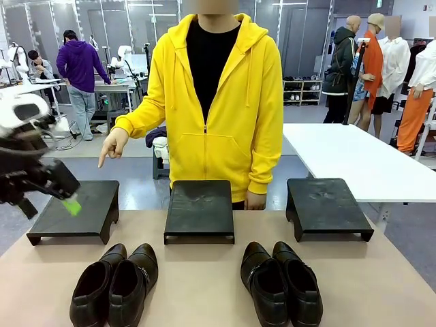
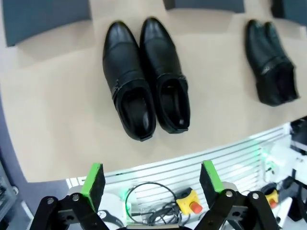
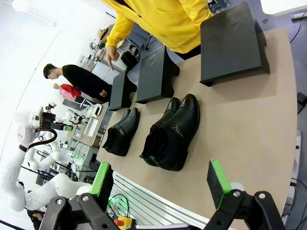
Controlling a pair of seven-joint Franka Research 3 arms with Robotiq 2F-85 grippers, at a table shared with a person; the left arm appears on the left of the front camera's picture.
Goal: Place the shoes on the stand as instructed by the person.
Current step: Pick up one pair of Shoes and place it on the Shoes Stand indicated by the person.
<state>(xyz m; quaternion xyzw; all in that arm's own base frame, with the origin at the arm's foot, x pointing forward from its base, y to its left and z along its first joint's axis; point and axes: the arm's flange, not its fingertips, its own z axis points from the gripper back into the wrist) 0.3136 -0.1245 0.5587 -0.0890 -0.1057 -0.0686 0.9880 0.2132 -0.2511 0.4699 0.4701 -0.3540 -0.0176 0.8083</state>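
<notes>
Two pairs of black shoes stand toes-away near the table's (image 1: 204,286) near edge: the left pair (image 1: 114,286) before the left stand (image 1: 75,211), the right pair (image 1: 281,283) right of the middle stand (image 1: 199,208). The person (image 1: 225,102) at the far edge points one hand (image 1: 112,145), forefinger out, down toward the left stand. The left gripper (image 2: 152,178) and the right gripper (image 3: 160,181) hang spread wide, holding nothing.

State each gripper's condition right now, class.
Left black green-padded gripper: open, empty.
Right black green-padded gripper: open, empty.
</notes>
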